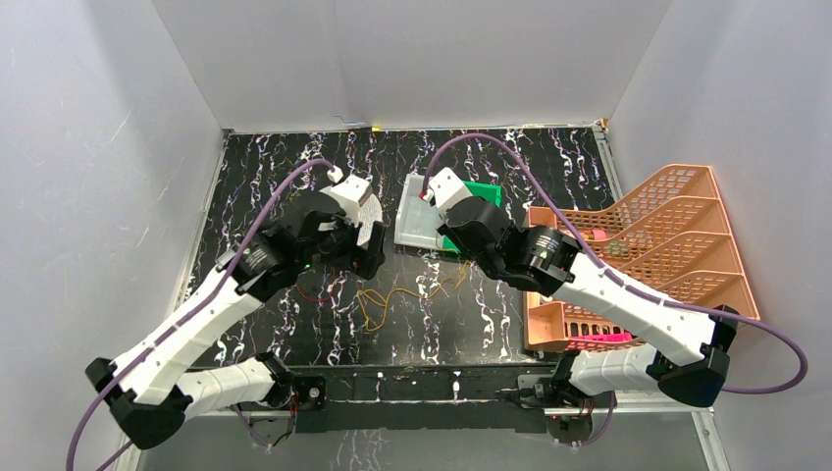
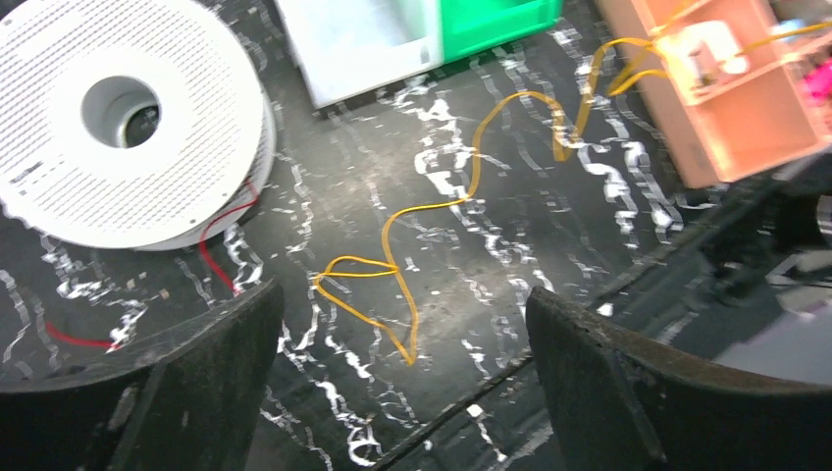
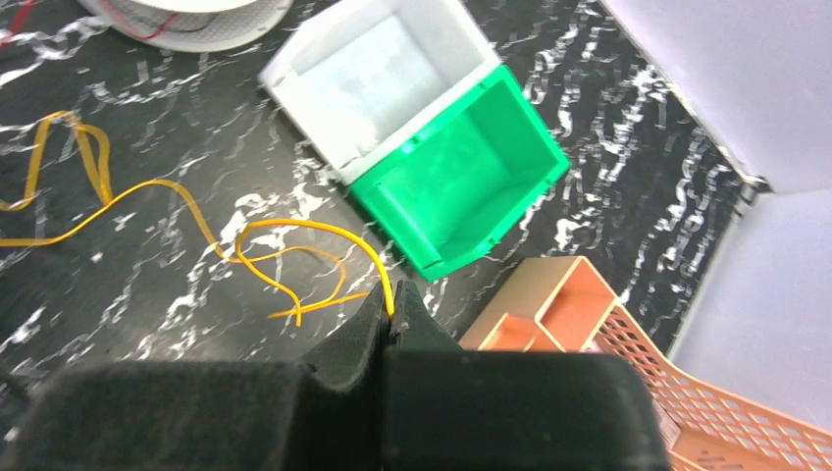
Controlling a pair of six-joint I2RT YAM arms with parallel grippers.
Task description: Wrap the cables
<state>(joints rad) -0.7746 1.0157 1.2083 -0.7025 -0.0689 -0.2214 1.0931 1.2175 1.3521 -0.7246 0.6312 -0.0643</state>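
Left pincer: wide, empty, above yellow cable
Right pincer: clamped on yellow cable
Red cable: beside white spool

Top view: even, diffuse overhead light; pale walls bright, only soft shadows on the dark marbled surface. Left wrist view slightly soft, the white spool nearly blown out at left. Right wrist view sharper, mild glare inside the white bin.
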